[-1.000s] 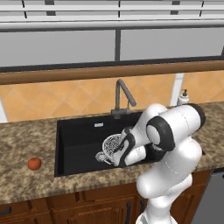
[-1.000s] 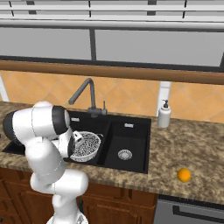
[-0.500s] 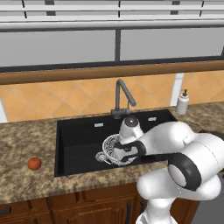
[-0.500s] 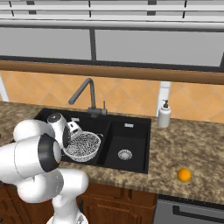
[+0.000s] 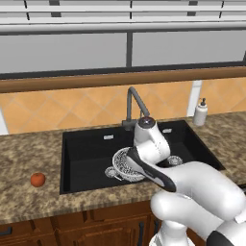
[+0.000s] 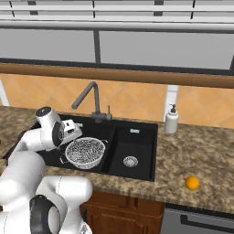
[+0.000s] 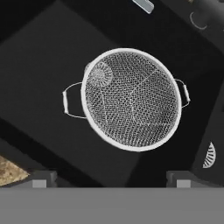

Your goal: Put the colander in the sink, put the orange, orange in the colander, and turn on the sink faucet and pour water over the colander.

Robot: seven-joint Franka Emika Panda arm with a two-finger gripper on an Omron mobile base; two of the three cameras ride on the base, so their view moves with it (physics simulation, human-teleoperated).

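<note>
Speckled white-and-grey mesh forms the colander, a rigid perforated bowl that sits upright and empty in the large basin of the black sink, its two thin wire side handles pointing out to either side. The end effector hangs directly above it with its two fingers spread wide apart and nothing between them. Judged from its thin wall, the colander is probably light and stiff; its rim or a handle would be the natural place to take hold, though it already lies where the task wants it. One reddish orange rests on the granite desk left of the sink, and a yellower orange lies on the desk well to the right. Each fruit looks small, firm and prone to rolling, so a grip across its widest girth seems safest. Behind the basins the faucet stands dry.
</note>
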